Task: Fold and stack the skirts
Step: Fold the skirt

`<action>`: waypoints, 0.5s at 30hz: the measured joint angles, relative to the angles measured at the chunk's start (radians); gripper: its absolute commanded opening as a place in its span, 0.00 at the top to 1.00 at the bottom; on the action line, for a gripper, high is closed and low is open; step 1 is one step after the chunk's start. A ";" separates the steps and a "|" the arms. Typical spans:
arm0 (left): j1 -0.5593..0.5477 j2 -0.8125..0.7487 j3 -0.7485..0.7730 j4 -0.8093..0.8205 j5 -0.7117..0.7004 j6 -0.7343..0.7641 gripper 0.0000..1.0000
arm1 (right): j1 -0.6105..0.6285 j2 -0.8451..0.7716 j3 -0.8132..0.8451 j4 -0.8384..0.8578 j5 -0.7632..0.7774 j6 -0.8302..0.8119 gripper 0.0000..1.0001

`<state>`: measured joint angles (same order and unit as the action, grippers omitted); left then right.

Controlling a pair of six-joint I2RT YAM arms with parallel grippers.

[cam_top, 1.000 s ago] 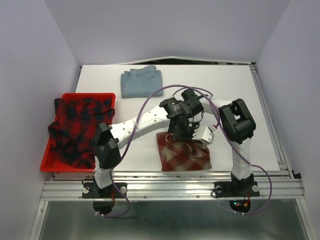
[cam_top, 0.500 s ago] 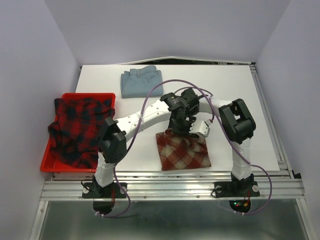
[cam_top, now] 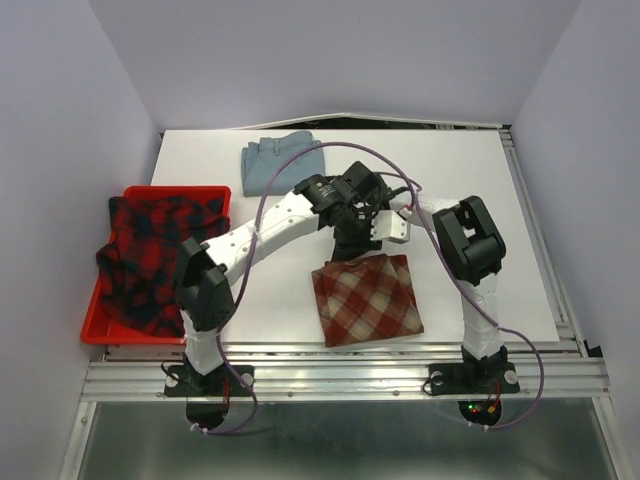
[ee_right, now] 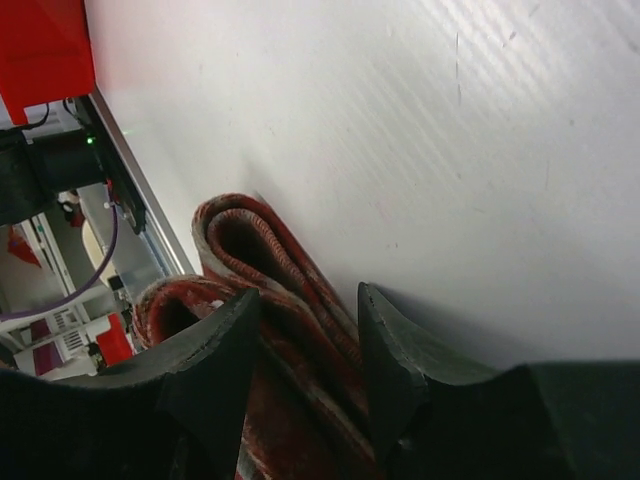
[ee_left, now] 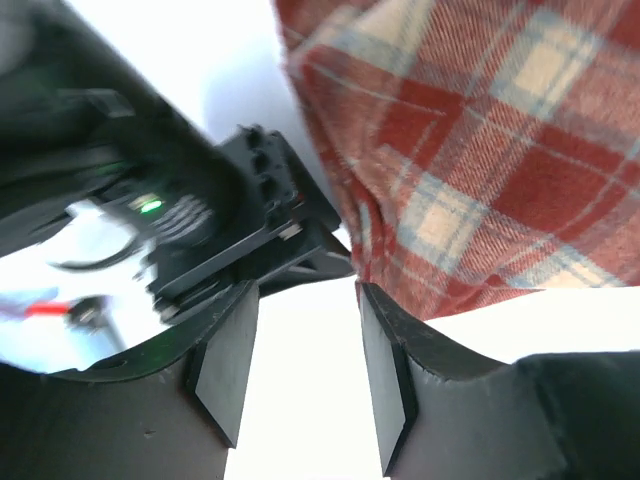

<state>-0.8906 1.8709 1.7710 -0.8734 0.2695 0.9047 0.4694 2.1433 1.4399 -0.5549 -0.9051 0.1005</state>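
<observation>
Skirts lie well apart: check one folded near the front of the surface, blue one at the far edge, plaid one heaped in the tray. My left end effector stands parted and empty beside the check one's far edge. The right end effector straddles its fold, and I cannot tell whether it grips.

Folded brick-red and cream check skirt low in frame, rolled layered edges showing. Right tool astride it, dark fingers apart, cloth layers running into the gap; hard to say whether pinched. White table beyond the skirt. Left of the skirt, a metal rail and purple cable; above these, a red tray corner.
</observation>
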 measured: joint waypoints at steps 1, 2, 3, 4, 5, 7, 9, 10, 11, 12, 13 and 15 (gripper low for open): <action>0.000 -0.030 -0.010 0.017 -0.003 -0.024 0.44 | 0.002 0.006 0.013 -0.002 0.006 -0.003 0.48; 0.000 -0.057 -0.021 0.031 -0.006 -0.047 0.44 | 0.003 0.012 0.027 -0.007 0.009 -0.007 0.47; 0.000 -0.095 -0.039 0.054 -0.007 -0.069 0.44 | 0.004 0.018 0.038 -0.008 0.013 -0.010 0.44; 0.000 -0.133 -0.065 0.078 -0.009 -0.092 0.45 | 0.005 0.023 0.055 -0.020 0.020 -0.014 0.41; 0.000 -0.198 -0.123 0.128 -0.008 -0.134 0.46 | 0.006 0.025 0.072 -0.026 0.031 -0.016 0.40; 0.003 -0.282 -0.202 0.179 0.000 -0.208 0.48 | 0.000 0.027 0.117 -0.044 0.049 -0.023 0.39; 0.014 -0.365 -0.319 0.264 0.029 -0.297 0.49 | -0.009 0.027 0.190 -0.076 0.068 -0.035 0.38; 0.021 -0.401 -0.375 0.297 0.047 -0.338 0.50 | -0.018 0.027 0.232 -0.088 0.076 -0.041 0.38; 0.033 -0.439 -0.441 0.333 0.071 -0.394 0.51 | -0.033 0.024 0.286 -0.100 0.089 -0.053 0.38; 0.045 -0.462 -0.491 0.375 0.089 -0.435 0.51 | -0.045 0.020 0.314 -0.103 0.098 -0.064 0.38; 0.067 -0.483 -0.558 0.428 0.121 -0.498 0.52 | -0.062 0.009 0.333 -0.109 0.108 -0.074 0.38; 0.093 -0.498 -0.629 0.492 0.158 -0.581 0.53 | -0.098 -0.034 0.342 -0.129 0.132 -0.096 0.38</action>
<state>-0.7971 1.3727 1.1423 -0.3813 0.4278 0.3237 0.3710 2.1090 1.7817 -0.6842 -0.7727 0.0048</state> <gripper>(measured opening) 0.488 0.622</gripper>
